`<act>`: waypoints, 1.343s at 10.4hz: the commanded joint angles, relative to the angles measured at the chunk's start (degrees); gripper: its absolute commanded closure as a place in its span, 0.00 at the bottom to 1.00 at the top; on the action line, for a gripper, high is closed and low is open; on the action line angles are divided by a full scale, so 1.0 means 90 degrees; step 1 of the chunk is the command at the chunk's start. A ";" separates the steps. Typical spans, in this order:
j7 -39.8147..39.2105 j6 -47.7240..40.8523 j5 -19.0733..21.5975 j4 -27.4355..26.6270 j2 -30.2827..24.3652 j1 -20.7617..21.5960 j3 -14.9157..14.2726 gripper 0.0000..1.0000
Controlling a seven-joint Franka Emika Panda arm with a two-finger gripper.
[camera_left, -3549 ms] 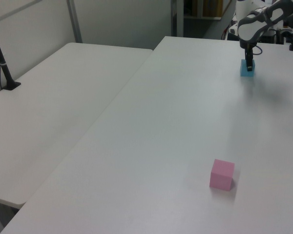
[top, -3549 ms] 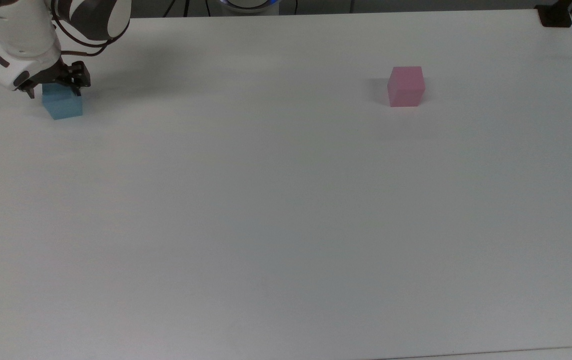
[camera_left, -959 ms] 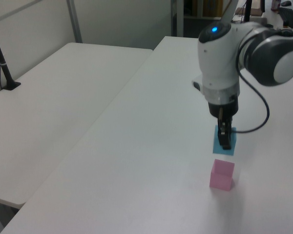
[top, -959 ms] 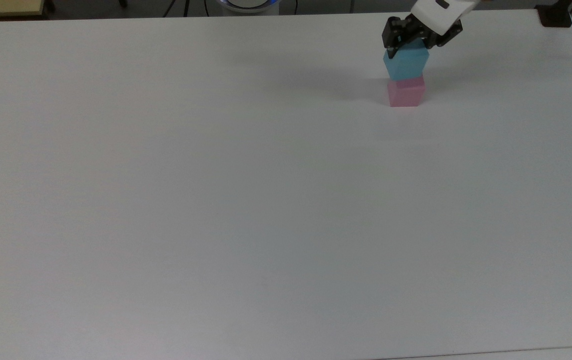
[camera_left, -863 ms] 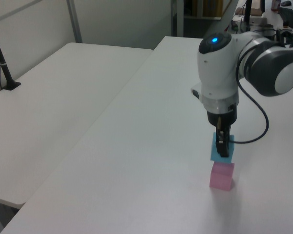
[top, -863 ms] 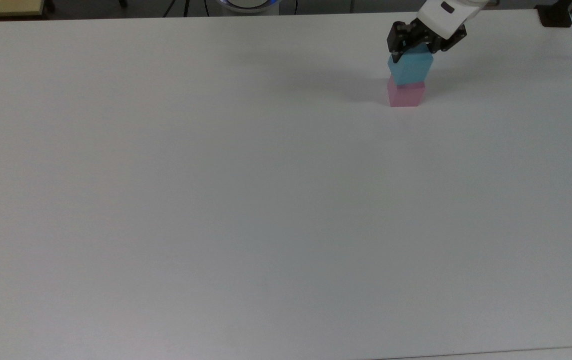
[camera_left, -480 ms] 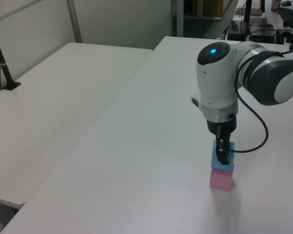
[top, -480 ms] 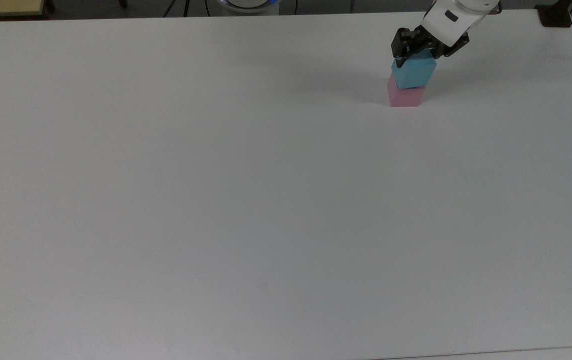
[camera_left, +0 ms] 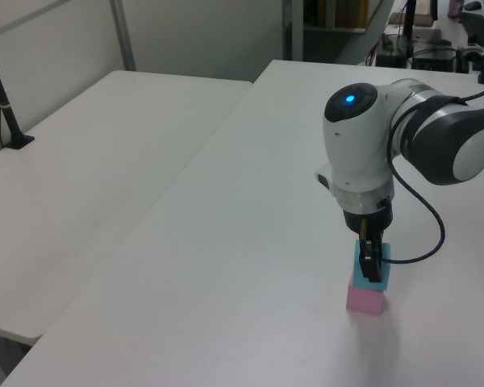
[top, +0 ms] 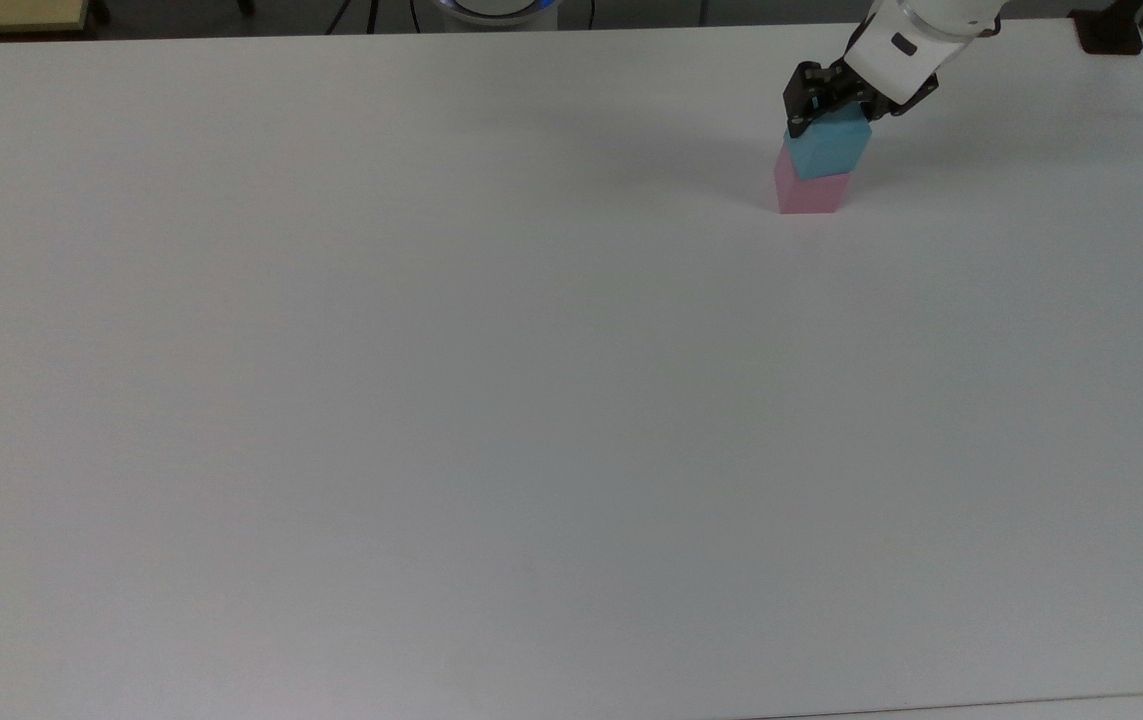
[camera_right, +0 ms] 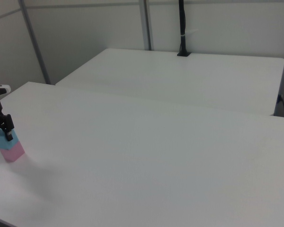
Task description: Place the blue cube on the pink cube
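The blue cube (top: 828,150) sits on top of the pink cube (top: 811,195) at the far right of the top view, turned slightly against it. My gripper (top: 831,118) comes down from above and is opening around the blue cube, one black finger on each side. In the left view a finger (camera_left: 373,260) covers the middle of the blue cube (camera_left: 359,260), whose bottom meets the pink cube (camera_left: 365,298). At the right view's far left, the gripper (camera_right: 1,130) is releasing the blue cube (camera_right: 0,139) on top of the pink cube (camera_right: 12,151).
The white table (top: 531,400) stretches wide and bare to the top view's left and front. A second white table (camera_left: 89,161) adjoins it, with a black post (camera_left: 4,105) on it. A black mount (top: 1111,32) sits at the far right corner.
The gripper carried the blue cube from the top view's far left across to the pink cube, then lowered it over the last second until it met the pink cube's top.
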 commanded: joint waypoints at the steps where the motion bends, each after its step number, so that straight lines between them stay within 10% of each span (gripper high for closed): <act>1: 0.0135 0.0074 -0.0113 -0.0148 -0.0081 -0.0023 0.0031 0.00; 7: -0.1334 -0.0616 0.0033 0.0193 -0.1514 -0.1407 -0.0154 0.00; 11: -0.4369 -0.2073 0.0571 0.0749 -0.2043 -0.1848 -0.2200 0.00; 14: -0.4806 -0.1832 0.0561 0.0965 -0.2044 -0.2288 -0.2673 0.00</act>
